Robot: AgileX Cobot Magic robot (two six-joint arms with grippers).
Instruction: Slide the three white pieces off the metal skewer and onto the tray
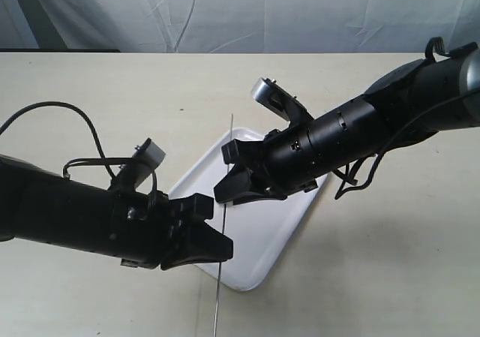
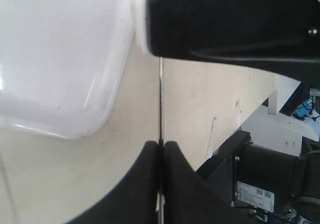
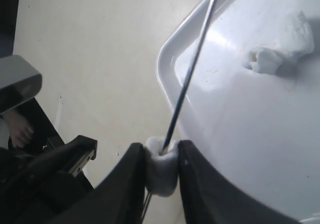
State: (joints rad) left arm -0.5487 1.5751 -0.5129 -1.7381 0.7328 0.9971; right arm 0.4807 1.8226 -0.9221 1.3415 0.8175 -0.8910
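The thin metal skewer [image 1: 223,224] stands steeply over the near-left rim of the white tray [image 1: 259,239]. My left gripper [image 1: 223,251] is shut on its lower part, seen in the left wrist view as the skewer [image 2: 161,99] running into the closed left gripper [image 2: 161,145]. Higher on the rod, my right gripper [image 1: 225,175] is around one white piece [image 3: 161,170] still threaded on the skewer [image 3: 190,77]. Two more white pieces [image 3: 280,49] lie together on the tray [image 3: 240,134]; the right arm hides them in the exterior view.
Beige tabletop [image 1: 112,82] surrounds the tray, with a grey cloth backdrop [image 1: 247,10] behind. Both black arms crowd over the tray. The right gripper's finger [image 2: 235,19] fills the upper part of the left wrist view above the tray corner [image 2: 60,59].
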